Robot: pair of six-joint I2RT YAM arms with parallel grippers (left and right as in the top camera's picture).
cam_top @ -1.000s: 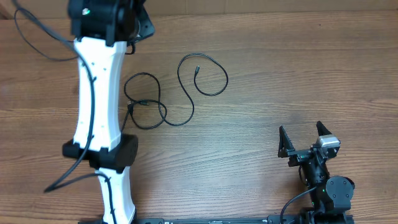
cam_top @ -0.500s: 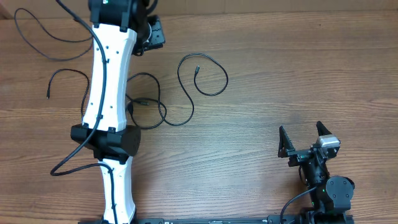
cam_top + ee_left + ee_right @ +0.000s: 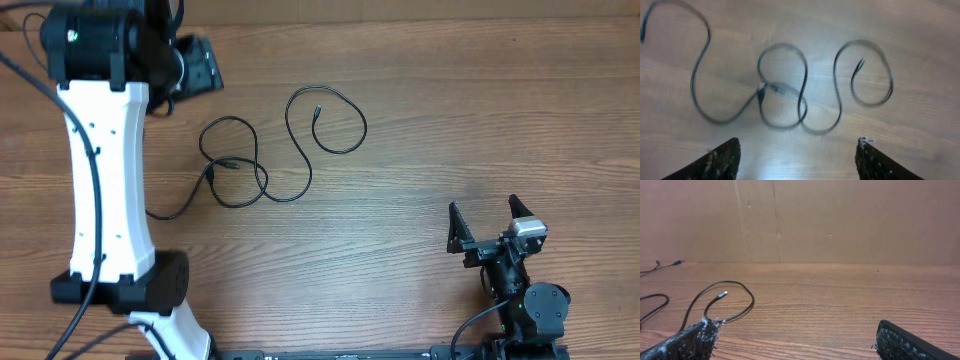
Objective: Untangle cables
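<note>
Left claw (image 3: 797, 150) spread, facing the cables (image 3: 790, 90), seemingly crossed; right claw (image 3: 485, 210) spread near the table (image 3: 450, 120) edge.

bg: wood-grain table (image 3: 450, 120) | brown board wall (image 3: 840, 220) behind | even light

The cables (image 3: 264, 180) are being carried on the table (image 3: 450, 120), spread out left of its middle. One strand is being looped round to the right, with its plug end (image 3: 317, 110) being enclosed inside that loop. A smaller loop is being crossed over just to the left, and a tail is being trailed further left, passing out of sight beneath the left arm (image 3: 100, 190). The left gripper (image 3: 198, 68) is being held behind and left of the cables, apart from them. The right gripper (image 3: 490, 222) is being held at the near right, well apart from them. A wall (image 3: 840, 220) is being seen behind the table's far edge.
</note>
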